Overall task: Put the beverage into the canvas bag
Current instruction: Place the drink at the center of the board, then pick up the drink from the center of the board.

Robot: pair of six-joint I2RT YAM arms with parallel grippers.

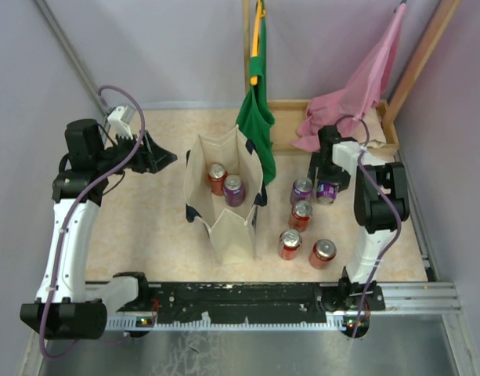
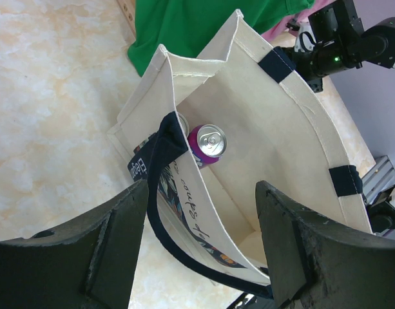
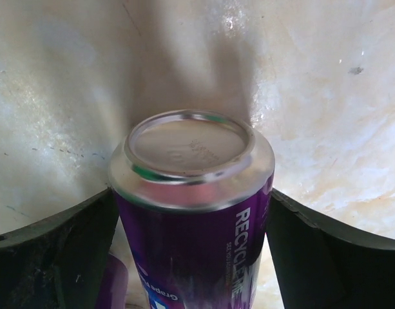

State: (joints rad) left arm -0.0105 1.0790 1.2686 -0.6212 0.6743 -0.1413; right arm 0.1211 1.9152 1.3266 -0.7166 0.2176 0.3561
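Purple can (image 1: 327,190) sits on the table right of the canvas bag (image 1: 236,235), between the fingers of the right gripper (image 3: 191,199). They flank it closely, but I cannot tell whether they pinch it. A weak hold could drop it short of the bag. Loose cans (image 1: 301,210) stand between it and the bag, so a low path may topple them. The left gripper (image 2: 202,193) hovers left of the bag, wide open and empty. A knock on the soft rim or dark strap (image 2: 166,148) could therefore tip the bag.
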